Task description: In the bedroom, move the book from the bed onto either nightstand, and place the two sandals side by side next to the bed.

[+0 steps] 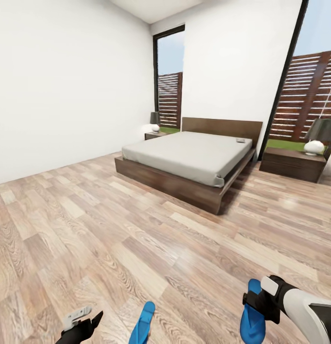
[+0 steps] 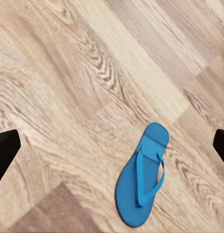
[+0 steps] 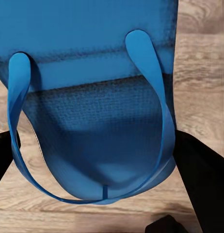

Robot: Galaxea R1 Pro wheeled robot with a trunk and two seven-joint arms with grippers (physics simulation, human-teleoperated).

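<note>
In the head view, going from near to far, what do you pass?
Sandals at the hands, one near the left hand, one in the right hand → bare wooden floor → bed → far nightstand by the wall.

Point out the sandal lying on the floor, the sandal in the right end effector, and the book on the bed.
Bright blue flip-flop sandal on the floor (image 2: 141, 182): left wrist view, on its sole.
Bright blue flip-flop sandal held by the right end effector (image 3: 107, 136): right wrist view, on its footbed.
Small thin book (image 1: 240, 140): head view, on its cover.
</note>
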